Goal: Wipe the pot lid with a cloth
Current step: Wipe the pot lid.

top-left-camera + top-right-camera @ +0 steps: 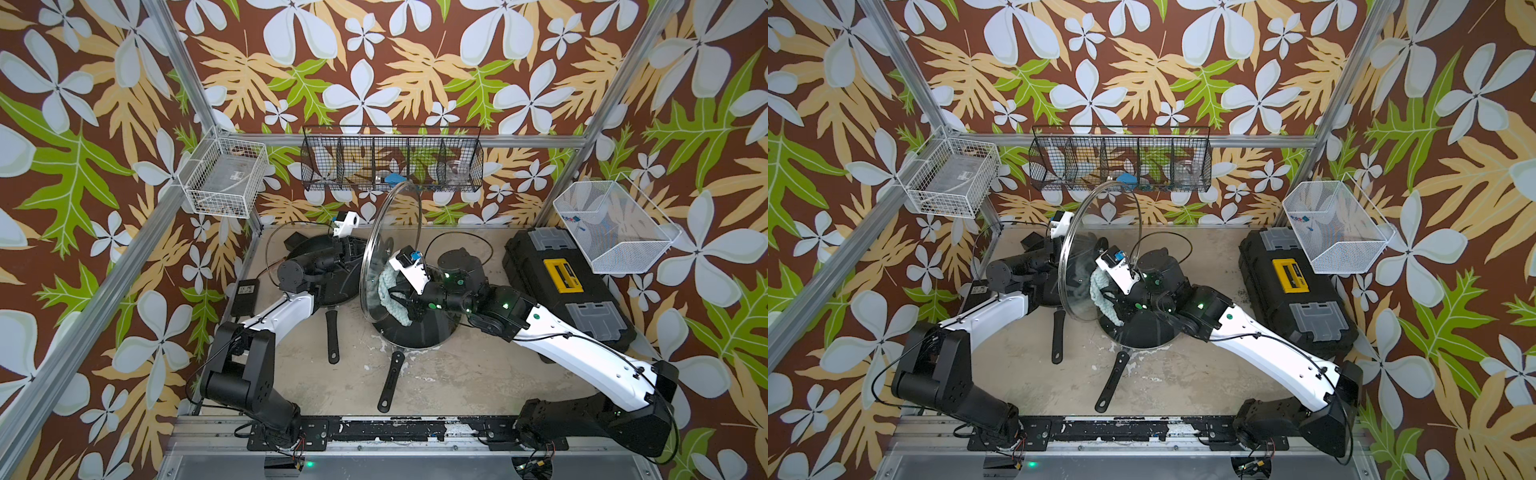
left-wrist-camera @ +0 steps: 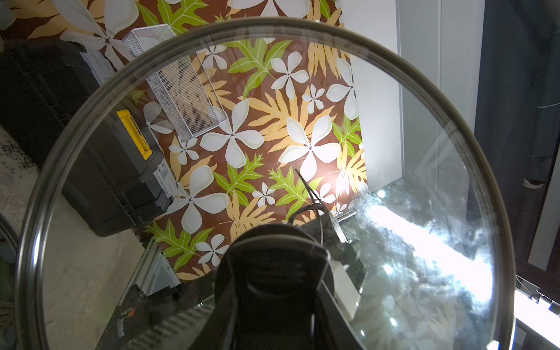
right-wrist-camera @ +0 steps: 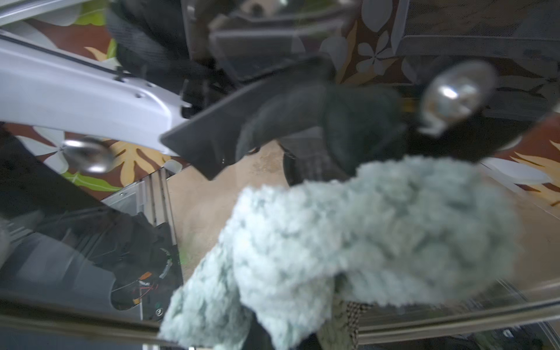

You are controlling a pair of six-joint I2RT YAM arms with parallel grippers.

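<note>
Clear glass, a thin silvery metal rim and a black central handle (image 2: 272,239): the large round pot lid (image 1: 384,220) is held on edge in the air over the middle of the bench (image 1: 457,382), between the two arms and tipped a little, as both top views show (image 1: 1088,224). The left jaws are clamped on that handle, on the side of the glass turned away from the right arm (image 1: 582,345). In the left wrist view the lid (image 2: 303,136) nearly fills the picture. The flowered wall and a black toolbox with a yellow latch (image 2: 36,97) show sharply through it, while one part of the glass carries a bright streak of glare with cloudy mottling around it

The small fluffy pale teal-mint microfibre cloth (image 1: 390,291) is bunched in the right jaws, which are closed on it. It lies against the face of the lid turned to the right arm, low on the glass near the rim. The right wrist view shows the cloth (image 3: 363,236) blurred and covering the jaws, with the metal rim running past it

Under the lid a black round frying pan (image 1: 419,332) sits on the bench, and a second black frying pan (image 1: 328,291) lies beneath the left arm (image 1: 286,309)
</note>
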